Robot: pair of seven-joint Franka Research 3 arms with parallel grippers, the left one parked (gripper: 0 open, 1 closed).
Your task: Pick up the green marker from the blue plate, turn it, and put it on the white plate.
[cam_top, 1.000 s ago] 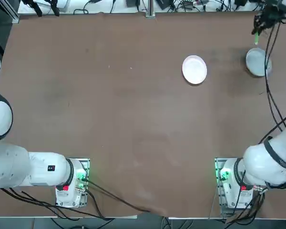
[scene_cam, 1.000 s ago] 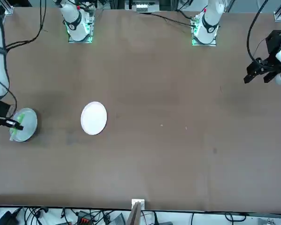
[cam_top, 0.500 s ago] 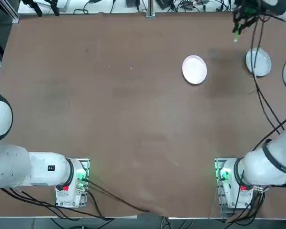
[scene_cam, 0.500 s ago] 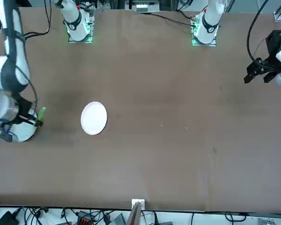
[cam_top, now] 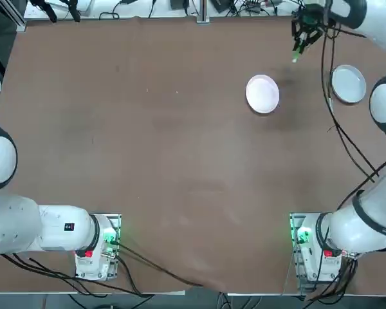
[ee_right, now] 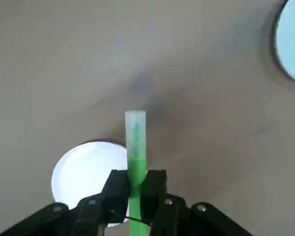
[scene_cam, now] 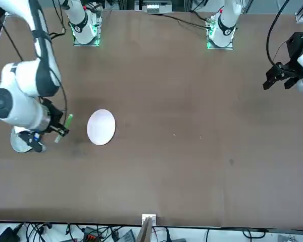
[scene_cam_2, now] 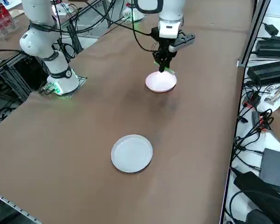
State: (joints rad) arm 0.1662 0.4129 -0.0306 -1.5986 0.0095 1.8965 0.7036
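Here's the right gripper (ee_right: 140, 194), its 2 fingers closed on the green marker (ee_right: 136, 169), carrying it clear of the table (cam_top: 180, 161), between the blue plate (cam_top: 349, 84) and the white plate (cam_top: 262, 94)! The turn looks like the tricky bit: pinched by just 2 narrow fingertips, the marker could swivel or slip if the wrist whips round. And let go off-centre, it could roll over the white plate's rim; released too high, it might bounce off.

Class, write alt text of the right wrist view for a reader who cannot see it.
The black fingers of the right gripper grip a green marker above a brown table; the white plate lies beyond, partly hidden, and the pale blue plate is cut off.
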